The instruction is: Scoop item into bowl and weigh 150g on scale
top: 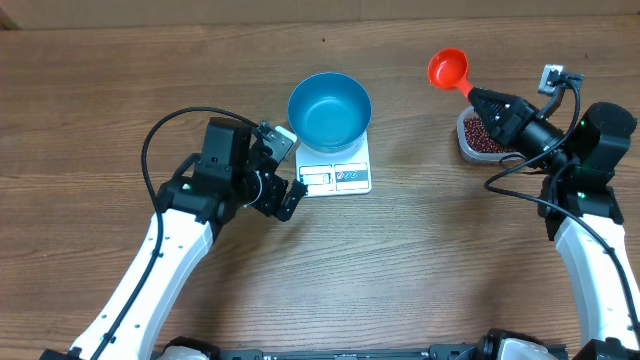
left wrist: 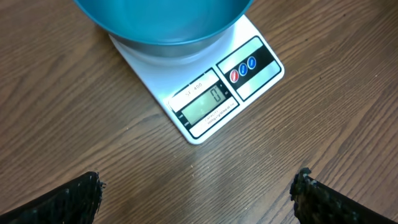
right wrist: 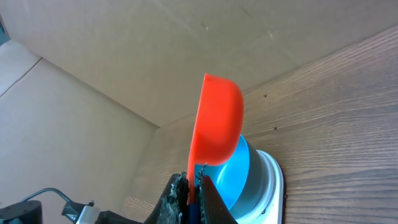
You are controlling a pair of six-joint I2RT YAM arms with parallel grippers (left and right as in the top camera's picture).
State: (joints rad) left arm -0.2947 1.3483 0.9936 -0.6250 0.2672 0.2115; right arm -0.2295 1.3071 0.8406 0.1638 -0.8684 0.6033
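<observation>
The blue bowl [top: 329, 110] stands empty on the white scale [top: 337, 176]. In the left wrist view the scale [left wrist: 249, 59] carries the bowl [left wrist: 161, 22], and its display reads zero. My left gripper [top: 290, 170] hovers open just left of the scale, its gripper [left wrist: 198, 182] with nothing between its fingers. My right gripper [top: 487, 101] is shut on the handle of a red scoop [top: 449, 69], held above the table at the far right. The scoop [right wrist: 217, 121] looks empty. Dark red beans [top: 480, 133] fill a clear tub partly hidden under the right arm.
The clear tub [top: 463, 141] sits right of the scale, beneath the right wrist. Bare wooden table [top: 420, 260] stretches in front of the scale. A cardboard wall [right wrist: 124, 56] rises behind the table in the right wrist view.
</observation>
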